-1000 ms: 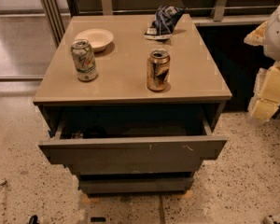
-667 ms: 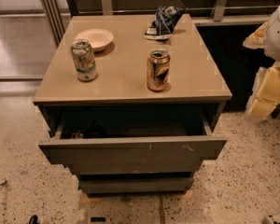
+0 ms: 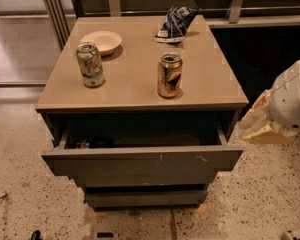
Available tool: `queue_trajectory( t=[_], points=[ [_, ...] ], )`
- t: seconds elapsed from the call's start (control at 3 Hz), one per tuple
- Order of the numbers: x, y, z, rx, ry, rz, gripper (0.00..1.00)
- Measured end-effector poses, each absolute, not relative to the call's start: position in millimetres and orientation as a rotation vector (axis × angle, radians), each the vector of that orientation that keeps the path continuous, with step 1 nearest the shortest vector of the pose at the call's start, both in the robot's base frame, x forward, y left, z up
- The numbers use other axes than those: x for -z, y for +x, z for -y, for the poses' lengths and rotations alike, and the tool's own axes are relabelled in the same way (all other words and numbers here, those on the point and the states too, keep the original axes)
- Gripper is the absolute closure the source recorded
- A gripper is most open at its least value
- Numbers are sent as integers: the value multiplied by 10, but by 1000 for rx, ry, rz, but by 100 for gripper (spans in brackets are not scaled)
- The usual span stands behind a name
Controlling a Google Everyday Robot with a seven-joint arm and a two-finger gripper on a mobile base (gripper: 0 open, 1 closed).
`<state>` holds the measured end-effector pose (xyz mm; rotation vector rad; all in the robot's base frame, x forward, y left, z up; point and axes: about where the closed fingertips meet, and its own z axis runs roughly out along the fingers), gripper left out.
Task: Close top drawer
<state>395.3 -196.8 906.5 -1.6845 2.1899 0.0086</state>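
Note:
The top drawer [image 3: 140, 166] of the cabinet stands pulled out toward me. Its flat grey-brown front has pale scratch marks right of the middle. Its dark inside is open to view, with a small dark thing [image 3: 85, 144] at the left. My gripper is in view. It shows white and beige at the right edge, right of the cabinet and apart from the drawer.
On the glossy beige tabletop [image 3: 135, 89] stand a green-white can [image 3: 90, 64], a brown can [image 3: 169, 75], a pale bowl [image 3: 101, 41] and a dark blue snack bag [image 3: 175, 23]. A lower drawer front [image 3: 145, 198] sits shut below. Speckled floor surrounds the cabinet.
The gripper at the right edge has moved lower. The drawer stays open by the same amount.

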Motion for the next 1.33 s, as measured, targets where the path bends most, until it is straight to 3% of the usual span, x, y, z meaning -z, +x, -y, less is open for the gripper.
queue_trajectory(
  t=[0.33,1.33],
  points=[
    [-8289,3823,1750,-208,-1670,-2136,97],
    [-8020,3824,1729,-185,-1693,-2100,100]
  ],
)
